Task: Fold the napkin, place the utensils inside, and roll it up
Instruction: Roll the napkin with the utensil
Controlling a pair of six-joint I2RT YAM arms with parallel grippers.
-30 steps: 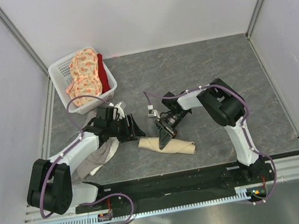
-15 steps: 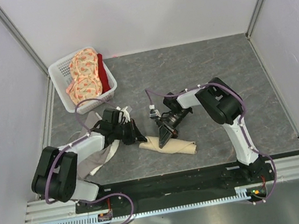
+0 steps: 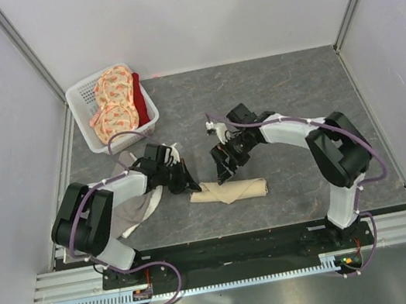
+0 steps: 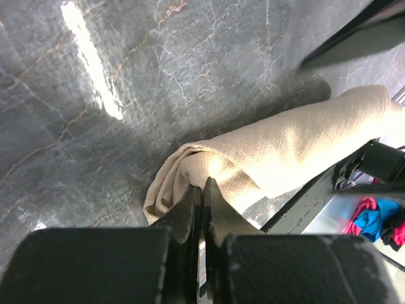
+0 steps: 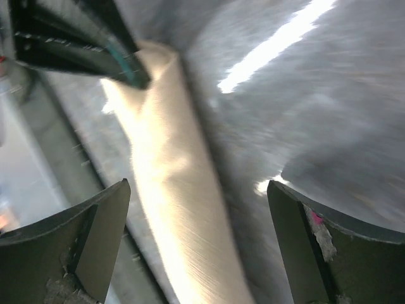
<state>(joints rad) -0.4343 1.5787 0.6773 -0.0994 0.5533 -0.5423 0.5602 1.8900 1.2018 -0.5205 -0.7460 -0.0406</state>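
Observation:
The beige napkin [image 3: 230, 191] lies rolled into a tube on the grey table, roughly level across the top view. My left gripper [image 3: 191, 185] is shut, its tips touching the folded left end of the napkin [image 4: 285, 152]; I see no cloth between the left gripper's [image 4: 204, 183] jaws. My right gripper [image 3: 225, 172] hovers open just above the roll's middle. In its wrist view the right gripper [image 5: 197, 185] straddles the napkin [image 5: 183, 209] without touching it. The utensils are hidden; a teal streak [image 5: 126, 63] at the roll's far end is too blurred to name.
A white basket [image 3: 84, 102] at the back left holds an orange floral cloth [image 3: 116, 104] and a red one [image 3: 140, 100]. A grey-and-white cloth [image 3: 132, 216] lies under my left arm. A black rail [image 3: 236, 248] runs along the table's near edge.
My left gripper closed and slid to the roll's left end. My right gripper opened wide and lifted off the napkin as its arm swung out. The roll turned to lie more level.

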